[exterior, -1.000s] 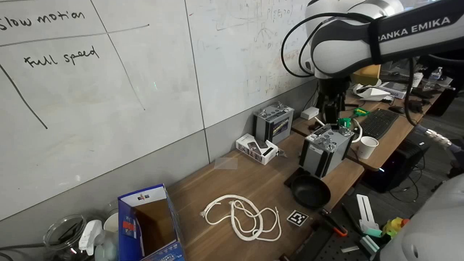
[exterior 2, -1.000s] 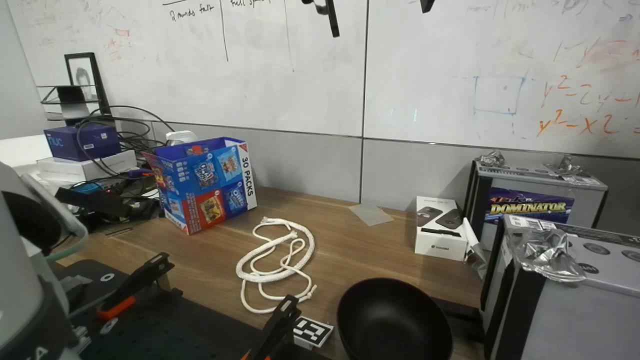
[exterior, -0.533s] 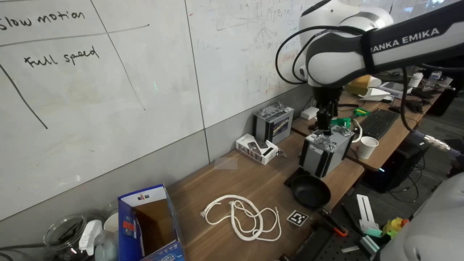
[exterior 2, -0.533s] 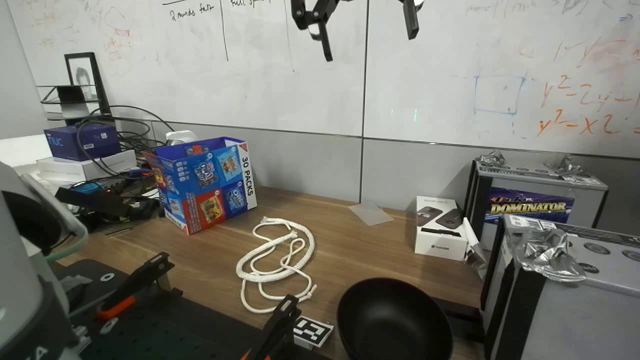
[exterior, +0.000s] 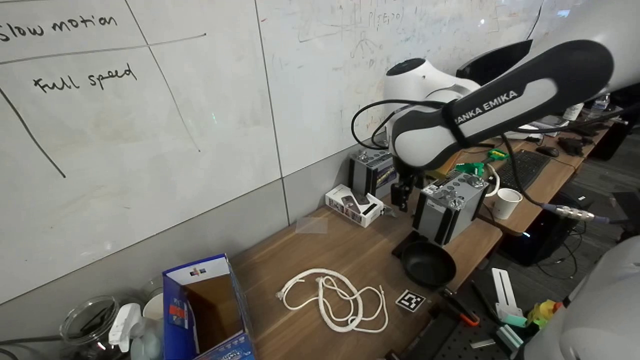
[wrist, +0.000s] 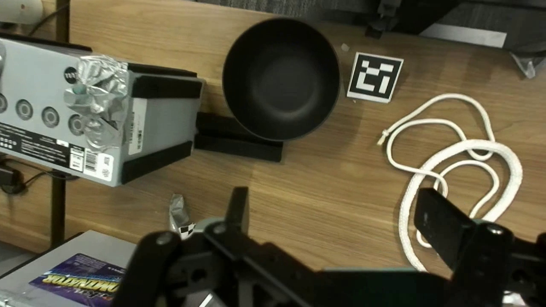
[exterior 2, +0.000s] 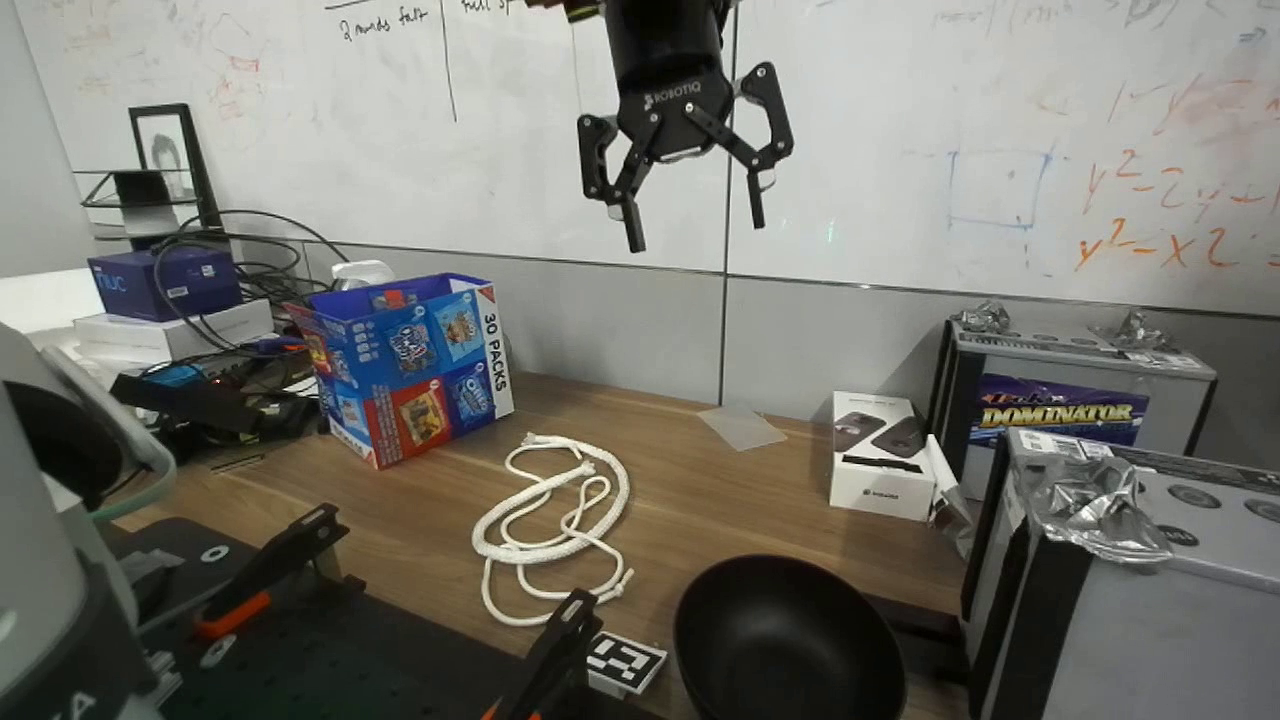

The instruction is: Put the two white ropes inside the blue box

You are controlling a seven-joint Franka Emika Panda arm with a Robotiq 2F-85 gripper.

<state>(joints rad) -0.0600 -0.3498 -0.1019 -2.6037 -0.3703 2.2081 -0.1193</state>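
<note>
In an exterior view the claw hangs over the table, jaws spread wide apart. The blue box stands by the wall edge, and the two white ropes are a loopy tangle between that edge and the robot-side one. In an exterior view the black pan sits near the robot-side edge, a grey box near a corner. Wrist view: ropes partly hidden behind a finger.

The gripper, seen from the wrist, held its fingers apart above a wooden table; looped white ropes lay at right, partly behind one finger, and a black bowl stood left.
</note>
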